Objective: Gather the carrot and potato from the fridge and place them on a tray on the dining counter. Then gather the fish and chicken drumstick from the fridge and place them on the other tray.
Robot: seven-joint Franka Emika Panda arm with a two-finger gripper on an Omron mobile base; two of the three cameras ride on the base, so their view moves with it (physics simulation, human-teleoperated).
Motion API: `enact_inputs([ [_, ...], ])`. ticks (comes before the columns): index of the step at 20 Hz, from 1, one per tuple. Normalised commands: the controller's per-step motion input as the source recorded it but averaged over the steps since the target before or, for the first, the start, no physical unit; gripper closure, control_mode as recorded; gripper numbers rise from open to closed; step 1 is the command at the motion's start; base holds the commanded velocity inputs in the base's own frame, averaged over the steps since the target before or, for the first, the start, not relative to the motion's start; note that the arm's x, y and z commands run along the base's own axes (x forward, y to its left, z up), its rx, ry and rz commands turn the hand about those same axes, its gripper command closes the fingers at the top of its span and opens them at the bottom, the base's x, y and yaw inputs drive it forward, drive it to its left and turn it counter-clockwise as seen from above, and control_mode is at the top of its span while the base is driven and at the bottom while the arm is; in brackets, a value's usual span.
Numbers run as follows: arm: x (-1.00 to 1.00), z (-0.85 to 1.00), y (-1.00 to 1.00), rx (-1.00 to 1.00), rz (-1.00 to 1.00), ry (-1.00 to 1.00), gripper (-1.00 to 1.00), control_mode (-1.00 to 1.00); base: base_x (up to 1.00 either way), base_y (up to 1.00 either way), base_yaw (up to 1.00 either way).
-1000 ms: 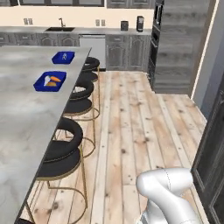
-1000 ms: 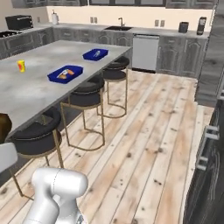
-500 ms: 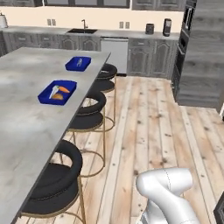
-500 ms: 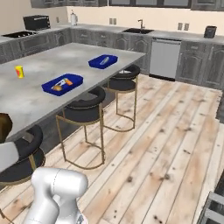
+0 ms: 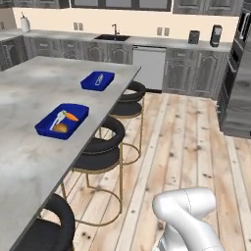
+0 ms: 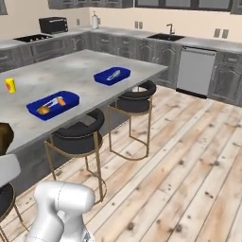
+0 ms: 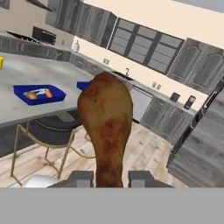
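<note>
While tool (image 7: 109,178) grips chicken drumstick (image 7: 107,127) upright, arm folded low

The grey table (image 5: 44,147) carries two blue trays, near (image 5: 62,120) and far (image 5: 98,81), plus a yellow cup (image 6: 10,85).

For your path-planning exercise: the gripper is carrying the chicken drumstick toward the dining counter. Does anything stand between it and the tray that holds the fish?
The bar stools stand along the counter's near edge below the far tray. Nothing stands above the dining counter around that tray, so the chicken drumstick in the gripper can go in from above.
</note>
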Motion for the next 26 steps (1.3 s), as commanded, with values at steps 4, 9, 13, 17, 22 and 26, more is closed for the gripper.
enact_inputs([
  [4,0.0,0.0,0.0,0.0,0.0,0.0,1.0,1.0,0.82,-0.54,0.27],
  [9,0.0,0.0,0.0,0.0,0.0,0.0,1.0,1.0,0.81,-0.54,0.27],
  [13,0.0,0.0,0.0,0.0,0.0,0.0,1.0,1.0,0.83,-0.52,0.27],
  [17,0.0,0.0,0.0,0.0,0.0,0.0,1.0,1.0,0.84,-0.51,0.27],
  [22,0.0,0.0,0.0,0.0,0.0,0.0,1.0,1.0,0.87,-0.45,0.29],
  [26,0.0,0.0,0.0,0.0,0.0,0.0,1.0,1.0,0.88,-0.37,0.32],
])
